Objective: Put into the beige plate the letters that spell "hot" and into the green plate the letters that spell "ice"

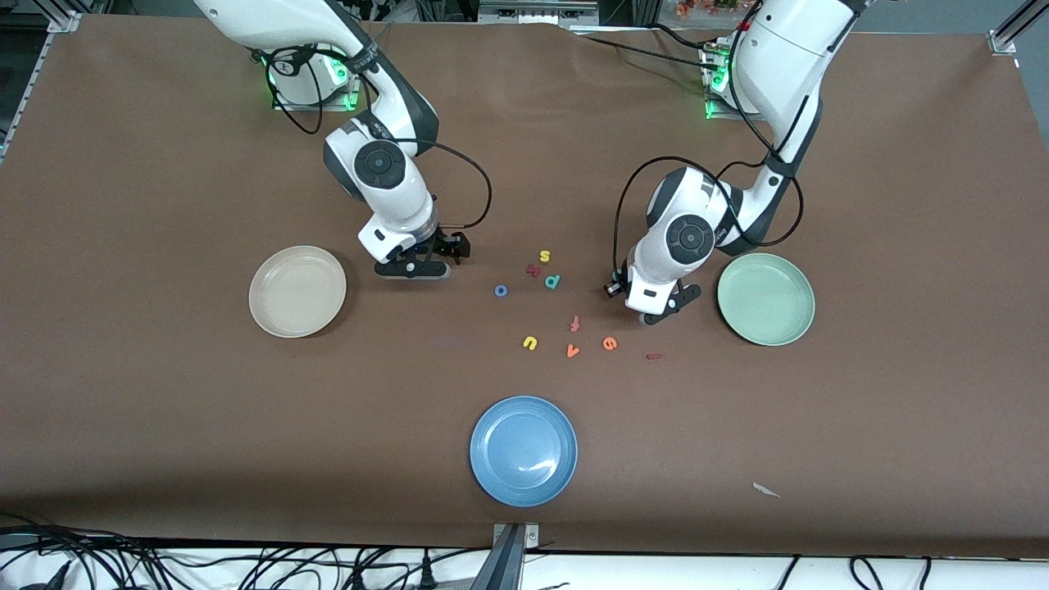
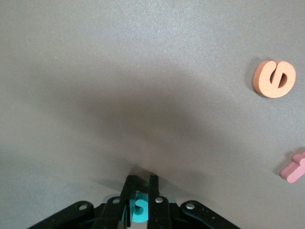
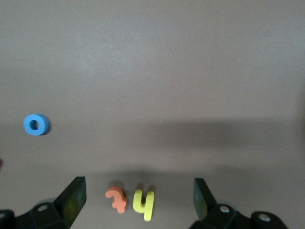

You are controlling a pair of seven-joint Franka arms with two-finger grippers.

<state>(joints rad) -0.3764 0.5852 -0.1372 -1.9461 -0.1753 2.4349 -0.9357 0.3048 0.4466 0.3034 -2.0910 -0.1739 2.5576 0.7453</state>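
The teal foam c [image 2: 138, 211] is clamped upright between the closed fingers [image 2: 153, 193] of the left gripper [image 1: 656, 318], which hangs low over the brown tabletop [image 1: 164, 410] at about 9 o'clock of the round pale mint-green plate [image 1: 766, 298] in the front view, just beside its rim. The left arm comes down from its base in a tight bend, the wrist turned straight down. The orange foam e [image 1: 609, 343] and the dark red foam bar i [image 1: 653, 356] lie on the tabletop toward 8 o'clock of that plate, the i closer to it. The orange foam t [image 3: 116, 199] and the yellow foam h [image 3: 143, 204] lie side by side, nearly touching, between the wide-apart fingers [image 3: 74, 198] of the right gripper [image 1: 412, 272], which clasp neither. That gripper sits low at about 3 o'clock of the round cream-beige plate [image 1: 297, 291], its arm folded at the elbow and its wrist pointing down. The blue foam ring o [image 1: 501, 290] lies apart from them, toward 4 o'clock of the right gripper. A round blue plate [image 1: 524, 450] rests at 6 o'clock of the letter cluster, well apart from it.
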